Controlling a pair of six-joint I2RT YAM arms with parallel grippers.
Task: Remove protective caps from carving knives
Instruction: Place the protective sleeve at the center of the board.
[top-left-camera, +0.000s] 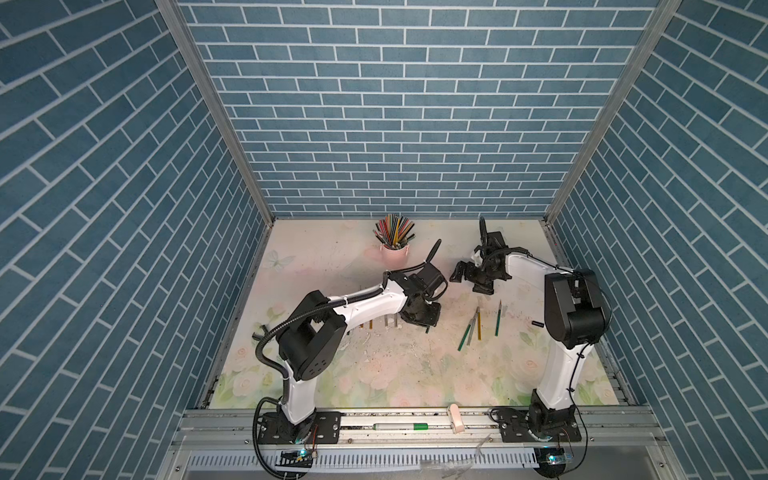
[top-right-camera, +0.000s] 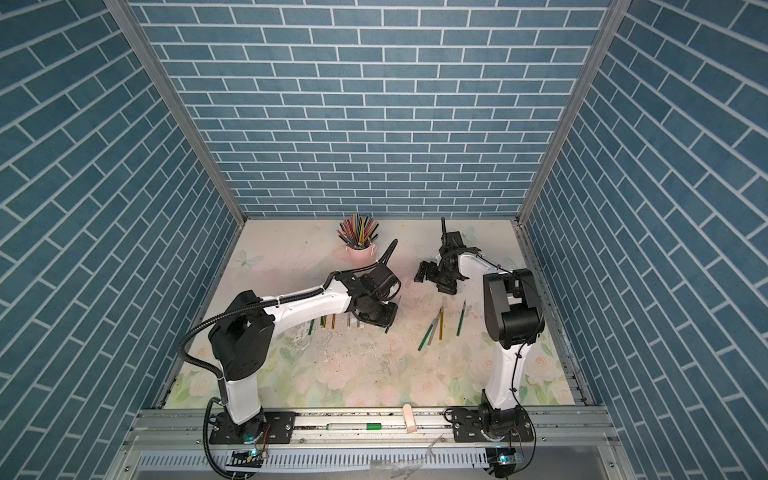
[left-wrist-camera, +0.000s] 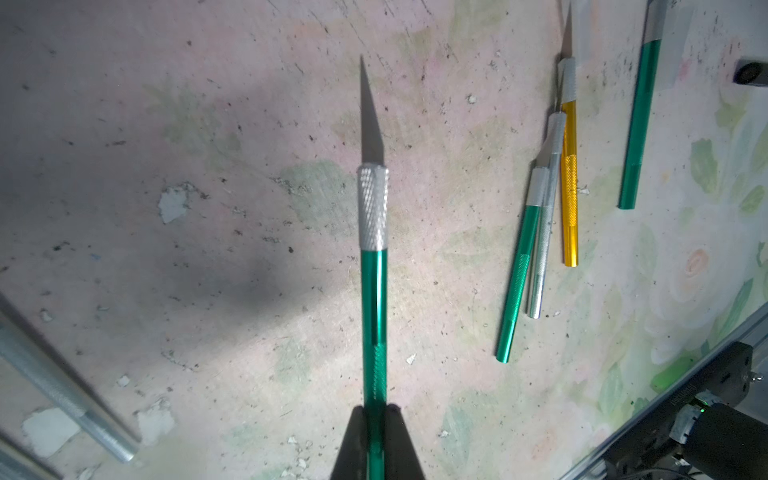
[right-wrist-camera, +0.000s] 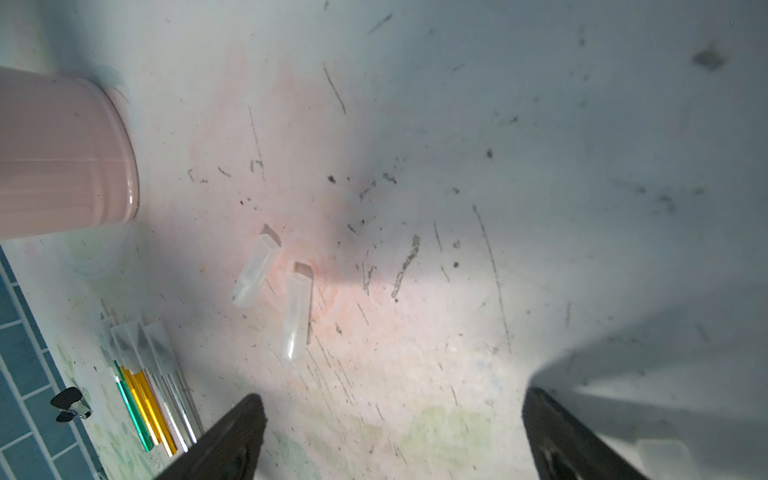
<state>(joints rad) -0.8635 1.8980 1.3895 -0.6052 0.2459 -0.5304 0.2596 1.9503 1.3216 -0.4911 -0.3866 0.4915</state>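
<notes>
Two protective caps (right-wrist-camera: 255, 272) lie loose on the table (right-wrist-camera: 540, 166), side by side and near the pink cup (right-wrist-camera: 62, 153). Neither is on a blade. The right gripper (right-wrist-camera: 395, 397) hangs over them with its jaws spread wide and nothing between them.

The green knife (left-wrist-camera: 374, 291) is in the left gripper (left-wrist-camera: 375, 409), pinched low on the handle. Its blade is bare, points away from the wrist and is clear of the table.

My read: this cap is off, and the step in hand is parking the bare knife.
- Put it with the four knives (left-wrist-camera: 544, 216) lying near the right arm (top-left-camera: 561, 361), not back into the capped row (right-wrist-camera: 141, 357) under the left arm (top-left-camera: 365, 299).
- Lower it until the handle is flat on the table before letting go. It's round and will likely roll if dropped.
- Lay it parallel to the pile and beside it, not across.
- Keep the blade tip out of the right arm's path.
- Lift the right gripper straight up so it doesn't sweep the caps.

The capped row looks like five or so; I can't count it exactly.
</notes>
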